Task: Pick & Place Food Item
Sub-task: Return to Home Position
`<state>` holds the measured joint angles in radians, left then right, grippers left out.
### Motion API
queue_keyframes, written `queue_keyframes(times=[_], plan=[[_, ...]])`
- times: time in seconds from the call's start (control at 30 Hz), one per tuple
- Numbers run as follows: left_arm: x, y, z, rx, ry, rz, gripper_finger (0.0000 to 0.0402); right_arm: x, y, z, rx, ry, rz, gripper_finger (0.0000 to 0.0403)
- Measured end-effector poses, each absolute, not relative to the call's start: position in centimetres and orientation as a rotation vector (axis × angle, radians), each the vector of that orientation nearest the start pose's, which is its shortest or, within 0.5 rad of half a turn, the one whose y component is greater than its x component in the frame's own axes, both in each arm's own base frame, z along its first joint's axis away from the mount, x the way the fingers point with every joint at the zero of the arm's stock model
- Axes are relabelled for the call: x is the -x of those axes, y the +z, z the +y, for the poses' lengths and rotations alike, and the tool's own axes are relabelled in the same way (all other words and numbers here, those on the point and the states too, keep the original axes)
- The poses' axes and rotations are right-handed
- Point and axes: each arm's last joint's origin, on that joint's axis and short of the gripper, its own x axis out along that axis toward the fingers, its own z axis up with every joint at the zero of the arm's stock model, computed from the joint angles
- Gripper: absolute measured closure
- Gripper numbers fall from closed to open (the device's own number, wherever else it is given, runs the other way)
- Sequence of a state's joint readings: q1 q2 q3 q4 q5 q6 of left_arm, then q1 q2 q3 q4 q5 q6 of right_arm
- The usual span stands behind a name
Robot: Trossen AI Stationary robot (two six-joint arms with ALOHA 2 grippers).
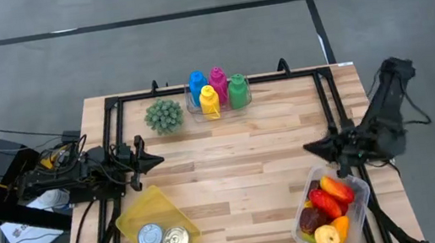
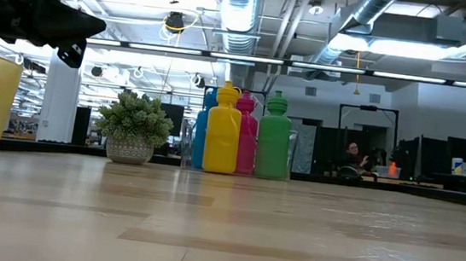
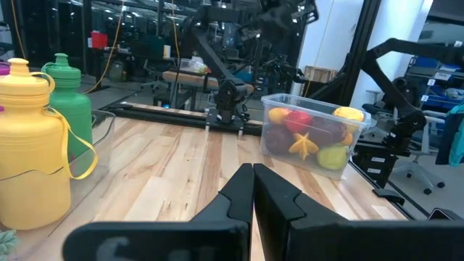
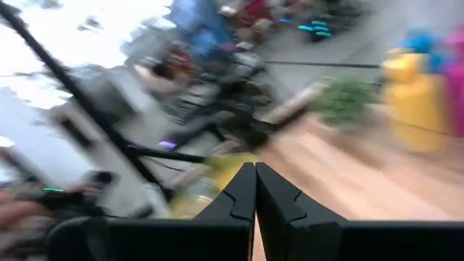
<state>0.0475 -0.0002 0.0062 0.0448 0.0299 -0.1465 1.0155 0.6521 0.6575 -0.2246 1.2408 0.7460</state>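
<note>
A clear bin (image 1: 361,195) at the near right of the table holds several plastic fruits, red, orange and yellow ones (image 1: 331,199); in the left wrist view the same bin (image 3: 313,135) shows across the table. My right gripper (image 1: 308,148) hangs just beyond the bin's far left corner, level, shut and empty (image 4: 255,177). My left gripper (image 1: 158,159) waits at the table's left side, level, shut and empty (image 3: 252,177); it shows at the low view's top left (image 2: 89,24).
A yellow bin (image 1: 161,206) at the near left holds two tin cans (image 1: 163,237). Coloured bottles (image 1: 218,92) stand in a clear tray at the far middle, with a small potted plant (image 1: 164,114) to their left. Bare wood lies in the table's middle.
</note>
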Motion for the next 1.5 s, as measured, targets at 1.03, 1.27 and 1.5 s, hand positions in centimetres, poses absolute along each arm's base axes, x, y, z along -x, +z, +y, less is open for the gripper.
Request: queue_keyframes(times=[1.03,1.27,1.5], plan=[[-9.7,17.0,0.4,0.144,0.013,-0.052,0.0401,-8.6,23.6,1.5,-0.255,-0.210,-0.204,0.0403],[-9.7,17.0,0.4,0.144,0.013,-0.052,0.0401,-9.1,18.7,1.6,-0.214,-0.163,-0.223,0.0403],[-9.7,17.0,0.4,0.145,0.013,-0.050,0.0401,-9.3,18.5,1.5,-0.071,-0.020,-0.187,0.0403]])
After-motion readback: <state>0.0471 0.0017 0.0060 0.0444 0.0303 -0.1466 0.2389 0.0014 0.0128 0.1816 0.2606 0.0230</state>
